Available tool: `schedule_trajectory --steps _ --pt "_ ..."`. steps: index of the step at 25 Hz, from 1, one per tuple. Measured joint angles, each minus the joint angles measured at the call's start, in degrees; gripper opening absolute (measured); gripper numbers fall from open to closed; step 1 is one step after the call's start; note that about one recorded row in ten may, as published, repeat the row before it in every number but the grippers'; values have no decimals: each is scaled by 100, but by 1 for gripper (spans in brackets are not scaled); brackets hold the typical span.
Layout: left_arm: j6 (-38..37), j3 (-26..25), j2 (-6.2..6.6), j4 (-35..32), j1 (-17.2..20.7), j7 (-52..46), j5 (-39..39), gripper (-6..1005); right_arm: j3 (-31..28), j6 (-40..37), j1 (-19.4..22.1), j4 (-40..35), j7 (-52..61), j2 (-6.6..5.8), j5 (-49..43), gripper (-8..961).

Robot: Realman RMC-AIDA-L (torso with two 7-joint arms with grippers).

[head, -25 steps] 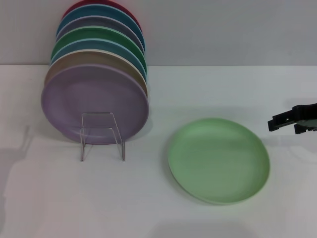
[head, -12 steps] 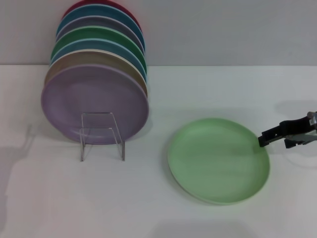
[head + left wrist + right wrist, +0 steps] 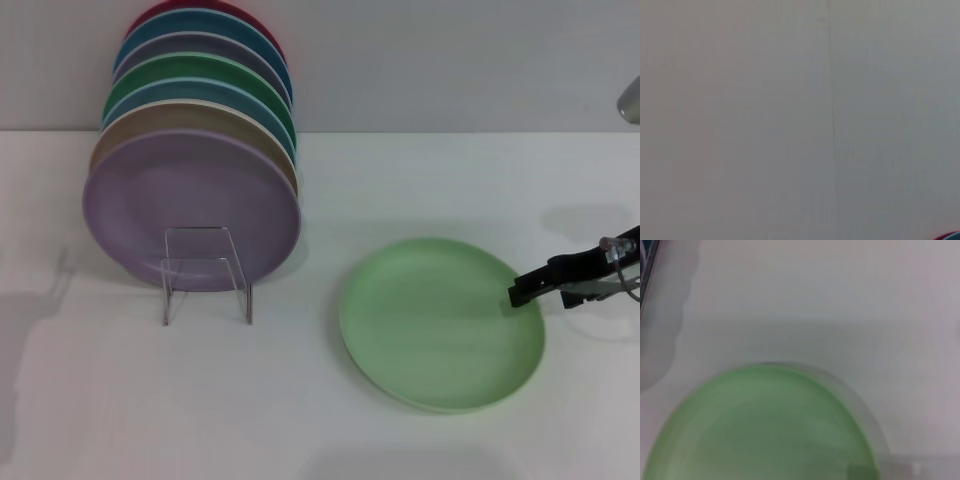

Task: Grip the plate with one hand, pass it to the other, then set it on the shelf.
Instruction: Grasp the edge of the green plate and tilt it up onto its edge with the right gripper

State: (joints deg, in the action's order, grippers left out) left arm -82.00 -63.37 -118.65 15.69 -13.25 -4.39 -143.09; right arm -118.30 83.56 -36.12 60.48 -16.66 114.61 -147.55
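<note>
Right pincer (image 3: 522, 292) has slid in from the tabletop's right edge, now at the round matte pale mint-green plate's (image 3: 440, 322) right rim; spread unclear. Plate lies flat, right of centre. Grasp next.

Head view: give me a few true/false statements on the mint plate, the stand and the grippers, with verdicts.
1. The pale mint-green plate lies flat on the table. True.
2. The right gripper is at the plate's right rim. True.
3. The plate is already lifted clear of the table. False: it lies flat on the table.
4. The clear stand holds the mint plate. False: the stand is in front of the lavender plate, and the mint plate is apart, to its right.
5. The left gripper is reaching for the plate. False: it is not in view in the head view, and the left wrist view shows only a blank surface.
</note>
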Motion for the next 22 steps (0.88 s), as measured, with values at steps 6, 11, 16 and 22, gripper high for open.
schedule_trajectory --steps 6,11,16,22 --pt "2 1 0 -4 -3 0 0 830 8 -35 -57 -92 -7 0 -58 787" --pt "5 12 0 -5 -3 0 -4 830 25 -72 -92 -215 -38 0 -63 787" --pt "9 20 0 -4 11 0 -2 829 128 -99 -122 -286 -45 0 -64 787" --pt "9 26 0 -3 27 0 0 829 152 -112 -157 -354 -44 0 -64 787"
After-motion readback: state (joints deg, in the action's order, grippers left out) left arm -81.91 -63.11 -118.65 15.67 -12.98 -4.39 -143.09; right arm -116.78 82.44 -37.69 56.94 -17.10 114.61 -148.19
